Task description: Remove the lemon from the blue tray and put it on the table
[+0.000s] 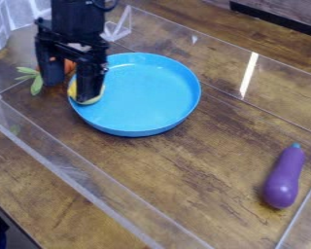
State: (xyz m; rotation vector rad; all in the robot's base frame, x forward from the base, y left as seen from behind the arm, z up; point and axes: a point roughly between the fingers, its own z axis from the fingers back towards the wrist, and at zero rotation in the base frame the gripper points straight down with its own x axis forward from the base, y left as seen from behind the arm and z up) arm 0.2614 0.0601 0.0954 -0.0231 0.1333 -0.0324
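Note:
The yellow lemon (77, 89) lies at the left edge of the round blue tray (152, 89), which rests on the dark wooden table (171, 185). My black gripper (70, 86) points straight down over the lemon. It is open, with one finger on each side of the fruit, and most of the lemon is hidden behind the fingers. Whether the pads touch the lemon I cannot tell.
An orange carrot with green leaves (36, 80) lies just left of the tray, partly behind the gripper. A purple eggplant (286, 175) lies at the right front. Low clear plastic walls (67, 156) border the work area.

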